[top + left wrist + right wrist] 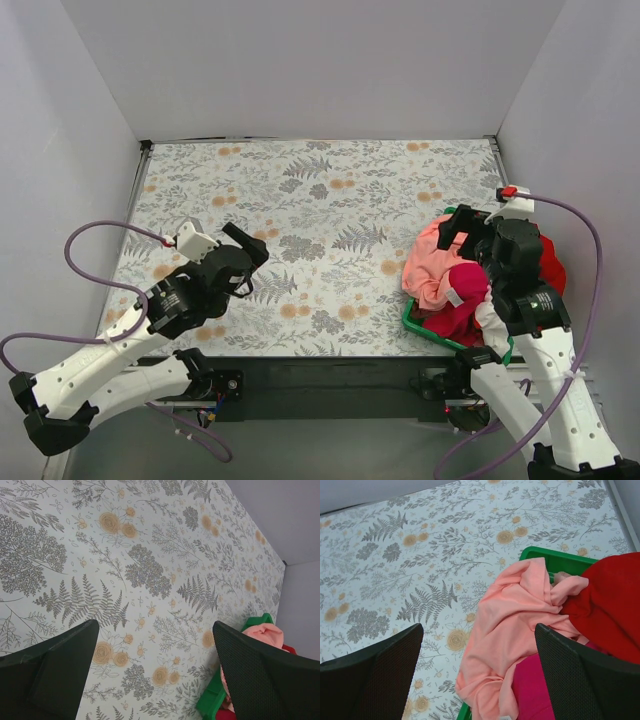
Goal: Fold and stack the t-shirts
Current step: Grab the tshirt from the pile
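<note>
floral tabletop (pixel 330 200) bears basket (pixel 555 557) of t-shirts (pixel 515 610); left gripper (pixel 155 640), right gripper (pixel 477 640) both spread.

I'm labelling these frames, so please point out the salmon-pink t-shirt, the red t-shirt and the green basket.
salmon-pink t-shirt (pixel 512 615): right wrist view, middle of its draped cloth.
red t-shirt (pixel 615 600): right wrist view, its broad upper fold.
green basket (pixel 555 556): right wrist view, far rim.
</note>
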{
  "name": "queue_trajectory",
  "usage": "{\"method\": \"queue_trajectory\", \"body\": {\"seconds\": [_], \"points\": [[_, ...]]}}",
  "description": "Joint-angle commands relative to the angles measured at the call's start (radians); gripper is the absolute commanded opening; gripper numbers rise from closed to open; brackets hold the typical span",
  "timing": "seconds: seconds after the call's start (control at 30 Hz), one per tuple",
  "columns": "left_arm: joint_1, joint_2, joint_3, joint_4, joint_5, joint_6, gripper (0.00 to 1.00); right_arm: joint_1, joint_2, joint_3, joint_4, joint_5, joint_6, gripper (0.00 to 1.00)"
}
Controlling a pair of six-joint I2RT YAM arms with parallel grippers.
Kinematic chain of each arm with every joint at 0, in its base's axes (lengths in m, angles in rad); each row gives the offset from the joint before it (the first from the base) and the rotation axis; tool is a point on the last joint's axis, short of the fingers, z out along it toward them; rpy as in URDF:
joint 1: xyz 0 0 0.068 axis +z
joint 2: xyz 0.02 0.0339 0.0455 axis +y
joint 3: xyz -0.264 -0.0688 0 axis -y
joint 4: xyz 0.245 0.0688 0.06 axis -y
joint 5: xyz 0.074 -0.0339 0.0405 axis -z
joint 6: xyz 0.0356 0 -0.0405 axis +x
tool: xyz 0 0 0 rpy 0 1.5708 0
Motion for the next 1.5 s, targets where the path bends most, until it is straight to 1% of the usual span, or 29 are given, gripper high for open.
{"method": "queue_trajectory", "body": {"seconds": [0.0, 0.07, 0.13, 0.2, 0.27, 0.3, 0.33, 0.43, 0.47, 0.53, 0.57, 0.63, 0.67, 0.77, 0.9, 0.93, 1.03, 1.07, 1.13, 1.2, 1.23, 1.3, 1.47], "points": [[0.006, -0.013, -0.001, -0.012, -0.030, 0.014, 0.97, 0.001, 0.004, 0.014, 0.037, -0.099, -0.056, 0.98], [0.006, -0.008, -0.009, -0.008, -0.027, 0.014, 0.98, 0.000, 0.031, -0.004, 0.039, -0.119, -0.072, 0.98], [0.006, -0.002, -0.018, 0.000, -0.021, 0.017, 0.98, 0.001, 0.094, -0.007, 0.036, -0.093, -0.079, 0.98], [0.006, 0.013, -0.021, 0.001, -0.015, 0.020, 0.98, 0.000, 0.154, 0.003, 0.026, -0.028, -0.082, 0.98], [0.006, 0.022, -0.026, 0.000, -0.007, 0.024, 0.98, 0.000, 0.263, 0.028, 0.010, 0.022, -0.085, 0.98], [0.006, 0.035, -0.029, 0.003, 0.003, 0.023, 0.97, 0.000, 0.339, 0.038, -0.018, 0.076, -0.077, 0.97], [0.006, 0.039, -0.035, 0.004, 0.008, 0.024, 0.97, 0.000, 0.378, 0.049, -0.033, 0.100, -0.065, 0.96], [0.006, 0.055, -0.046, 0.000, 0.017, 0.018, 0.98, -0.003, 0.496, 0.065, -0.063, 0.132, -0.045, 0.91], [0.006, 0.062, -0.055, 0.000, 0.016, 0.012, 0.98, -0.006, 0.551, 0.052, -0.072, 0.147, -0.019, 0.86], [0.006, 0.064, -0.057, 0.001, 0.014, 0.014, 0.98, -0.009, 0.563, 0.043, -0.075, 0.166, -0.001, 0.85], [0.006, 0.067, -0.057, 0.000, 0.011, 0.012, 0.97, -0.012, 0.582, 0.037, -0.073, 0.166, 0.004, 0.81], [0.006, 0.069, -0.055, -0.002, 0.007, 0.014, 0.98, -0.026, 0.594, 0.034, -0.072, 0.142, 0.010, 0.76], [0.006, 0.067, -0.057, -0.005, 0.002, 0.011, 0.98, -0.031, 0.603, 0.035, -0.072, 0.134, 0.015, 0.64], [0.006, 0.064, -0.063, 0.003, 0.002, 0.014, 0.98, -0.035, 0.613, 0.035, -0.055, 0.095, 0.010, 0.52], [0.006, 0.056, -0.074, 0.006, -0.001, 0.012, 0.98, -0.051, 0.629, 0.025, -0.024, 0.011, 0.001, 0.48], [0.006, 0.055, -0.072, 0.006, 0.000, 0.012, 0.98, -0.057, 0.636, 0.022, -0.012, -0.015, 0.000, 0.40], [0.006, 0.050, -0.072, 0.003, -0.003, 0.009, 0.98, -0.060, 0.636, 0.025, -0.003, -0.032, 0.000, 0.26], [0.006, 0.049, -0.072, 0.001, -0.004, 0.009, 0.98, -0.060, 0.630, 0.029, -0.004, -0.030, 0.003, 0.19], [0.006, 0.047, -0.071, 0.003, -0.001, 0.009, 0.98, -0.058, 0.611, 0.046, -0.003, -0.015, 0.007, 0.17], [0.006, 0.046, -0.069, 0.003, -0.003, 0.011, 0.98, -0.060, 0.570, 0.069, -0.007, -0.006, 0.003, 0.12], [0.006, 0.046, -0.069, 0.004, -0.003, 0.011, 0.98, -0.061, 0.535, 0.078, -0.007, -0.004, 0.000, 0.02], [0.006, 0.046, -0.069, 0.004, -0.006, 0.009, 0.98, -0.061, 0.498, 0.104, -0.010, -0.001, -0.006, 0.01], [0.006, 0.046, -0.066, 0.006, -0.003, 0.009, 0.98, -0.061, 0.386, 0.252, -0.043, 0.066, -0.034, 0.01]]}}
